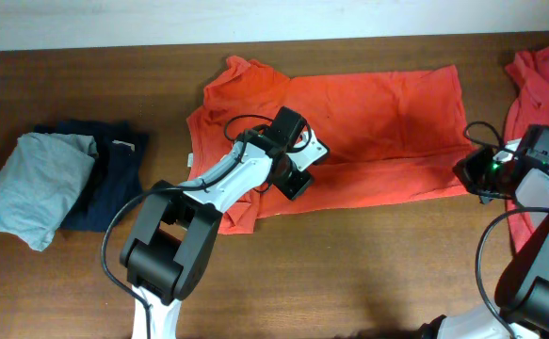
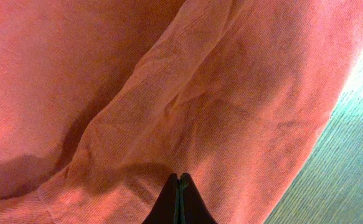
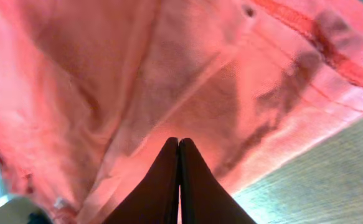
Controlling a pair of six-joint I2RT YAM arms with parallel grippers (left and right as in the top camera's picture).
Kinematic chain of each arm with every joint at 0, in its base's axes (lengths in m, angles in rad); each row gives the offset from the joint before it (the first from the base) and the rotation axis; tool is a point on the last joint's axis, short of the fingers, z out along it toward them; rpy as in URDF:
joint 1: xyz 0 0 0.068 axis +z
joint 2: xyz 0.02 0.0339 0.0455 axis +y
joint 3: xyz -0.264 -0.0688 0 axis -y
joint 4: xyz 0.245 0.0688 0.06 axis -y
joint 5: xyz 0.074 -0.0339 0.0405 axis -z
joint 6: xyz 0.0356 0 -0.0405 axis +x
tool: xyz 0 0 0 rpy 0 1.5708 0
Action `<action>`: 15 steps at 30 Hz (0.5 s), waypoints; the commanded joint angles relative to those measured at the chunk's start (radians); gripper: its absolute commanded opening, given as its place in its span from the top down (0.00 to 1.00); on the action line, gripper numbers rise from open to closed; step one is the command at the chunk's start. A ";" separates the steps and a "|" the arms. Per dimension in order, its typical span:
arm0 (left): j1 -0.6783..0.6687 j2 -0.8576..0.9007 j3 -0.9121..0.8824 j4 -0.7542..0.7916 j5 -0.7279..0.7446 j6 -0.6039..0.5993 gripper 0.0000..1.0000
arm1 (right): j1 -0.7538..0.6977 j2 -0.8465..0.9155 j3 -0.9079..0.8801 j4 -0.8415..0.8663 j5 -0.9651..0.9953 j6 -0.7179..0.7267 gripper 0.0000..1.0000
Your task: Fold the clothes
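Clothes for folding sit on a dark wooden tabletop. One orange-red T-shirt is spread flat across the far middle, its collar end to the left and its hem to the right, with the lower left part bunched and doubled over. A second orange-red garment lies crumpled at the far right edge, just beside the spread shirt. The left end effector rests on the T-shirt's lower left part, near the bunched cloth. In the left wrist view its dark fingers are pressed tight together with no gap, the tips meeting at a raised crease of the cloth. Whether any cloth is nipped between them cannot be told. The right end effector sits at the T-shirt's lower right corner, by the hem. Its fingers are likewise closed flat against each other, and creased cloth fills the right wrist view around the tips. A grip on the cloth cannot be confirmed there either. At the far left, a folded grey garment overlaps a folded navy garment, both well apart from the T-shirt.
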 commanded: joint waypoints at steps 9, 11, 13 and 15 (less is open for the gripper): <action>0.002 0.006 0.004 -0.001 0.000 -0.006 1.00 | 0.116 0.045 0.004 0.036 0.282 0.014 0.96; 0.002 0.006 0.004 -0.001 0.001 -0.006 1.00 | 0.117 0.059 0.004 0.036 0.298 0.034 0.96; 0.002 0.006 0.004 -0.001 0.000 -0.006 1.00 | 0.117 0.080 0.004 0.040 0.301 0.036 0.96; 0.002 0.006 0.004 -0.001 0.000 -0.006 1.00 | 0.117 0.107 0.004 0.064 0.301 0.036 0.96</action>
